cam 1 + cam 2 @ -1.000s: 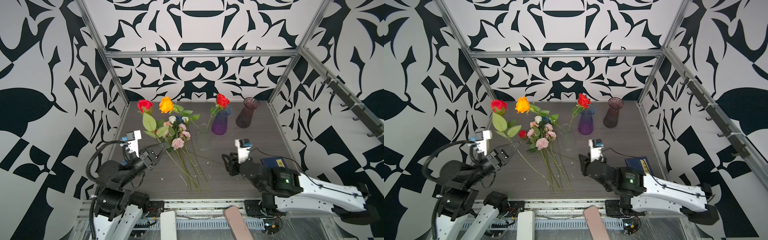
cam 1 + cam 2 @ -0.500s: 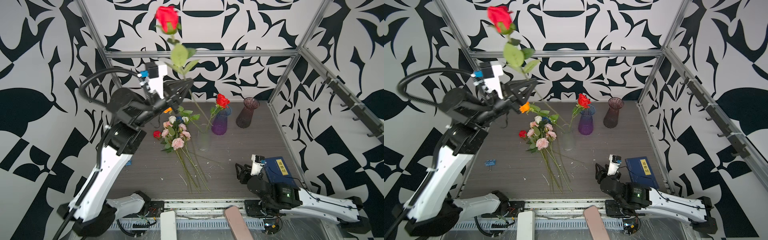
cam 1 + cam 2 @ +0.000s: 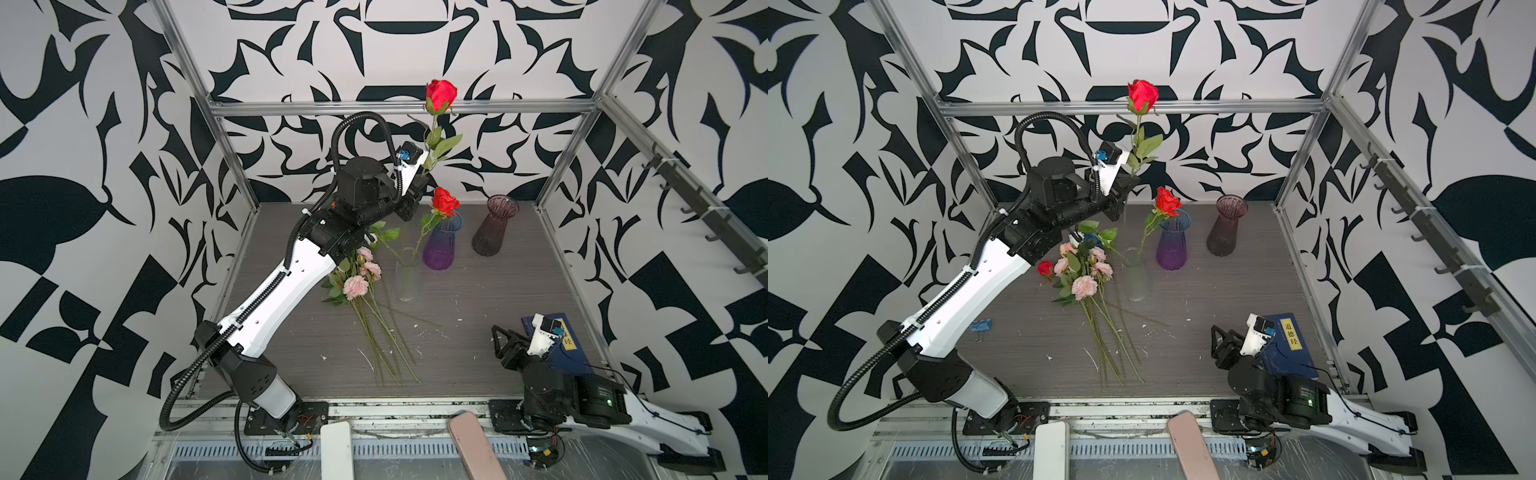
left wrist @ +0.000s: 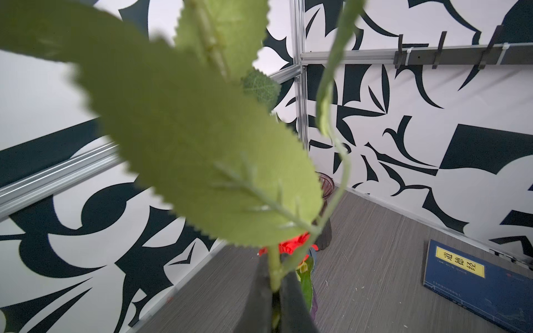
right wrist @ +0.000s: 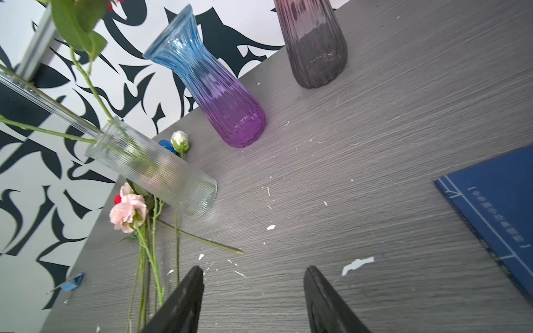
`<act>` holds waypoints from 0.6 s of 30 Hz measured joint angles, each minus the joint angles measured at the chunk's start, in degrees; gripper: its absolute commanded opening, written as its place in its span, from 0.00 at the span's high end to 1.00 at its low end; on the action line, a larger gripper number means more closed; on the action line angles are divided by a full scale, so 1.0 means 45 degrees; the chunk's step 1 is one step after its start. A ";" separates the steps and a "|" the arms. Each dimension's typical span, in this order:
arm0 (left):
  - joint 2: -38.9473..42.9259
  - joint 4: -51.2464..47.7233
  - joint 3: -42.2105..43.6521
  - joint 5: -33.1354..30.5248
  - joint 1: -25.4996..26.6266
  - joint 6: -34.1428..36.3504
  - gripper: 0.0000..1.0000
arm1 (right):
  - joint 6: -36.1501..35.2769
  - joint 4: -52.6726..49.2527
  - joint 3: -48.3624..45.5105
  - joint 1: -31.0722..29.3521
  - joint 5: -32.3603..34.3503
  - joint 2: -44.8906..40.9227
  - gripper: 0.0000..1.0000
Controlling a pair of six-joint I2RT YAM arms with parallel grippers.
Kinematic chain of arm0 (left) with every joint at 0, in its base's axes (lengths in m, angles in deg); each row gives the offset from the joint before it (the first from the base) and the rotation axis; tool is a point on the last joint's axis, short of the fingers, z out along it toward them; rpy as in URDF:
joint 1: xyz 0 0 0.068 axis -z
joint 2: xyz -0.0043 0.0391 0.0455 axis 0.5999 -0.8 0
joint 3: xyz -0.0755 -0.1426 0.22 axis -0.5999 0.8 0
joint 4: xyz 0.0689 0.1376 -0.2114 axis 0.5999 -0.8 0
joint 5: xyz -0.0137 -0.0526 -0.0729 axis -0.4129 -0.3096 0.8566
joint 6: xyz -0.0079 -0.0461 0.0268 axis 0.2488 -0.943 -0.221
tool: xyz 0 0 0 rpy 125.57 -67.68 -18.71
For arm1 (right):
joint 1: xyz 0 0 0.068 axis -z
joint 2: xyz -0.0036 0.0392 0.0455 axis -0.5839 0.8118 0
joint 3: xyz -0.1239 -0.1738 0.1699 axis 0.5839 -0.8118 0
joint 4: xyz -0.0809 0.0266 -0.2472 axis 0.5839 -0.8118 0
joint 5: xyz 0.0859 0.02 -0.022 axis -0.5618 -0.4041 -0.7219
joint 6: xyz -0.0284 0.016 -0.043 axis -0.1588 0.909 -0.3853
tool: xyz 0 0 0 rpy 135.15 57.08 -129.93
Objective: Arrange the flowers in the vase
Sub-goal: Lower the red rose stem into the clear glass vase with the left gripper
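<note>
Bench point(image 3: 478, 316), near right corner: my right tool point(image 5: 253, 268) sits low beside a blue book point(image 3: 575, 353), jaws wide, holding nothing. Mid-bench the loose flowers point(image 3: 356, 286) lie heaped just beside the upright clear vase point(image 3: 406, 276), one red rose point(image 3: 445, 200) standing in it. Farther back my left tool point(image 4: 274, 274) hangs high above that vase, pinched narrow on the stem of a second red rose point(image 3: 440, 93), bloom up.

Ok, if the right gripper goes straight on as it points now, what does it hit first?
Likely the blue-purple vase, nearly dead ahead of the open right gripper, with only flecked table between. If the jaws tilt down, the table comes first; depth is unclear.
</note>
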 measured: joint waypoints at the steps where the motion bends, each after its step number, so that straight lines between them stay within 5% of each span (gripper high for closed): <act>1: 0.0000 0.0015 0.0015 -0.0019 0.0000 -0.0083 1.00 | 0.0000 -0.0019 0.0000 0.0000 0.0019 0.0024 0.40; 18: 0.0738 0.0063 0.0350 0.0359 0.0000 -0.1768 1.00 | 0.0005 -0.0146 -0.0146 0.0000 0.0044 -0.0287 0.41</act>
